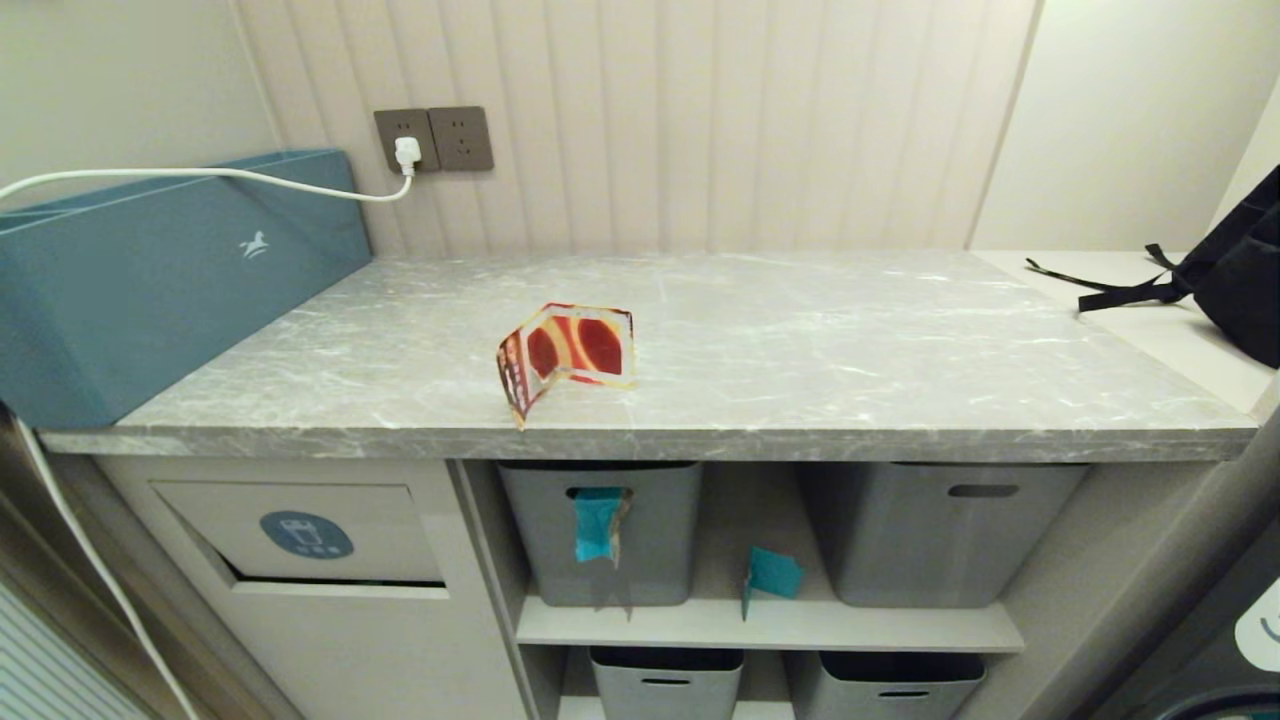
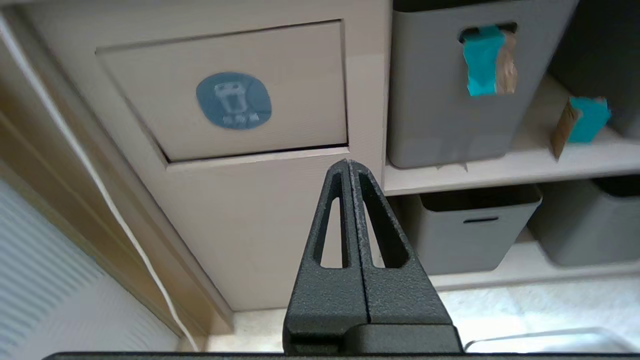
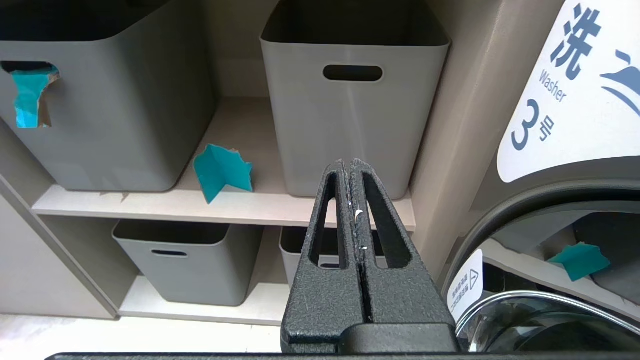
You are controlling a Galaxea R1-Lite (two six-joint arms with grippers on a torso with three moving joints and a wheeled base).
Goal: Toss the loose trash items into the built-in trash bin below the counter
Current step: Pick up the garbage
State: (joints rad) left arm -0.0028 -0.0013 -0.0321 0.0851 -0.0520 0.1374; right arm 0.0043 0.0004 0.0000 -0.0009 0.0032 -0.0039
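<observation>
A torn red, orange and white cardboard piece (image 1: 565,355) stands folded near the front edge of the grey marble counter (image 1: 800,340). One teal wrapper (image 1: 598,522) hangs from the handle slot of a grey box; another teal wrapper (image 1: 772,575) stands on the shelf beside it. The beige trash bin flap (image 1: 300,530) with its blue sticker sits below the counter at left. My left gripper (image 2: 348,164) is shut and empty, low in front of the trash bin flap (image 2: 235,95). My right gripper (image 3: 348,164) is shut and empty, low before the shelves. Neither arm shows in the head view.
A blue-grey box with a horse logo (image 1: 160,270) stands at the counter's left, a white cable (image 1: 200,175) running over it to a wall socket. Grey storage boxes (image 1: 940,530) fill two shelves. A black bag (image 1: 1230,270) lies far right. A washer door (image 3: 560,240) stands at right.
</observation>
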